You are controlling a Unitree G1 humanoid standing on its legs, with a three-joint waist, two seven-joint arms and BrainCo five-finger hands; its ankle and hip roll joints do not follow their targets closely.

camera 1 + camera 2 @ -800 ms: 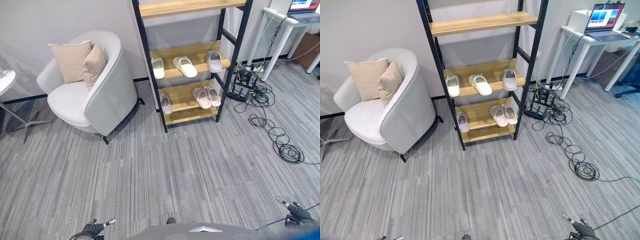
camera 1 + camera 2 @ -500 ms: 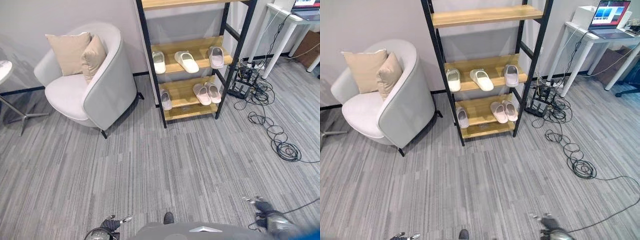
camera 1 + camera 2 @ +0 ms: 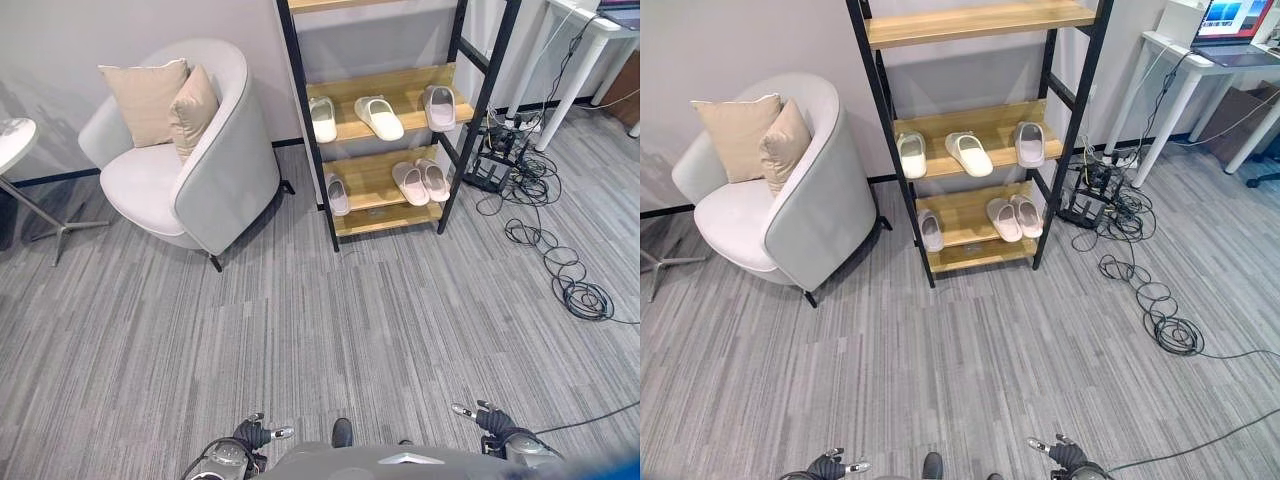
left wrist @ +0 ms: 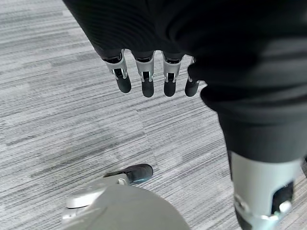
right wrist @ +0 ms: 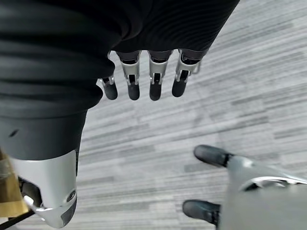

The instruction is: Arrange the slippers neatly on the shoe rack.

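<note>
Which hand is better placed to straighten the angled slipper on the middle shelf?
Neither yet: left hand and right hand hang open, far from the shoe rack. The angled slipper sits centrally.

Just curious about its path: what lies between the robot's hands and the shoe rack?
Bare grey carpet; the eye views show nothing between the left hand, right hand and shoe rack.

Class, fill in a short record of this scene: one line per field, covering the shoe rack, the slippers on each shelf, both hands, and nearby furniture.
Rack: shoe rack, standing against the wall
Middle shelf: three slippers, spread apart
Lower shelf: pink pair side by side; single slipper at the other end
Left hand: open, empty, over the carpet
Right hand: open, empty, over the carpet
Nearby: armchair with two cushions
</note>
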